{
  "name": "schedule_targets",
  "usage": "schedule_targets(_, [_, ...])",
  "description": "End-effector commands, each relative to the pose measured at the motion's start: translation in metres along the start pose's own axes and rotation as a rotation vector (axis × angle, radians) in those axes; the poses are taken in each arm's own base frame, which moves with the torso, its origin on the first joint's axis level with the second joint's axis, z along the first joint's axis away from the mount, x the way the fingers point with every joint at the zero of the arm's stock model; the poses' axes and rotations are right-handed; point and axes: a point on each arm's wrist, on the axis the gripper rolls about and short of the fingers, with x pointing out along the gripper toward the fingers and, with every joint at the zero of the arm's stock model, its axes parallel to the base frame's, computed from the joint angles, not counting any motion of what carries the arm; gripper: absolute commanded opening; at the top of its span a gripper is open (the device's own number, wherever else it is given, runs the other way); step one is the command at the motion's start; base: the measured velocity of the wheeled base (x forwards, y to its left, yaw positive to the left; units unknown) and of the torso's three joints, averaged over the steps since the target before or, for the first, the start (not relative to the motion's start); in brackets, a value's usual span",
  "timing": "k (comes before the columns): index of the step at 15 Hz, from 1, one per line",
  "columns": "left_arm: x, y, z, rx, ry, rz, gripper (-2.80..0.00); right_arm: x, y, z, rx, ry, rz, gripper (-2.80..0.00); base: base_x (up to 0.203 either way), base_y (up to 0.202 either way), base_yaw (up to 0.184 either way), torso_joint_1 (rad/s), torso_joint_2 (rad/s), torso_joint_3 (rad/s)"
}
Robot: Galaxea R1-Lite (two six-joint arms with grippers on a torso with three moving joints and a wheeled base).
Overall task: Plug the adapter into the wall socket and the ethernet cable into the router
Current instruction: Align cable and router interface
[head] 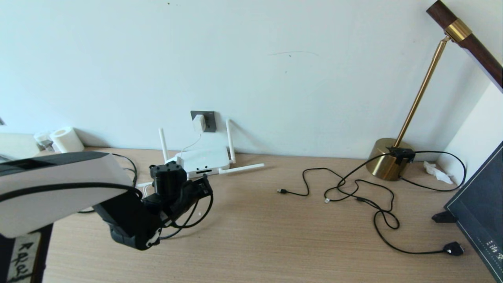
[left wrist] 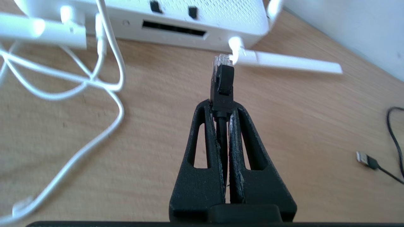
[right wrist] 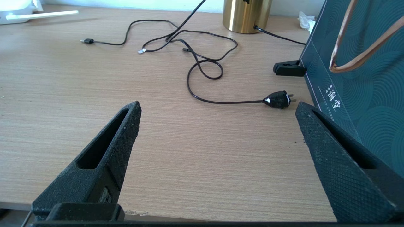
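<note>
The white adapter (head: pixel 199 122) sits in the dark grey wall socket (head: pixel 211 120), and its thin white cord (left wrist: pixel 117 104) runs down to the table. Below them the white router (head: pixel 202 160) lies flat, its dark slot (left wrist: pixel 174 29) facing my left gripper. My left gripper (left wrist: pixel 221 108) is shut on the ethernet cable (left wrist: pixel 222 82) just behind the plug. The plug's clear tip points at the router a short way from its front edge, right of the slot. The black cable loops under the left gripper (head: pixel 205 185). My right gripper (right wrist: pixel 217 106) hangs open over bare table near the front edge.
Thin black cables with USB plugs (head: pixel 353 192) sprawl across the table's right half, ending in a black power plug (right wrist: pixel 278 99). A brass lamp base (head: pixel 387 158) stands at the back right beside a dark patterned bag (right wrist: pixel 353 94). One router antenna (left wrist: pixel 288 63) lies flat on the table.
</note>
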Motion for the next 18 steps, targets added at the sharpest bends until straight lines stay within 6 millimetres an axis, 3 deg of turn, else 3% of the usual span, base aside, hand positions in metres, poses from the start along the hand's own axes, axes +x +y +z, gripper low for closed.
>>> schedule_targets(1, [0.011,0.003,0.004,-0.006,-0.001,0.016,-2.80,0.000,0.000,0.000,0.000,0.000,0.000,0.00,0.000,0.000,0.000,0.000,0.00,0.000])
schedule_targets(10, [0.029,-0.001,0.010,-0.004,0.012,0.023,-2.80,0.000,0.000,0.000,0.000,0.000,0.001,0.00,0.000,0.000,0.000,0.000,0.00,0.000])
schedule_targets(18, [0.030,0.003,0.012,-0.012,0.009,0.032,-2.80,0.000,0.000,0.000,0.001,0.000,0.000,0.00,0.000,0.000,0.000,0.000,0.00,0.000])
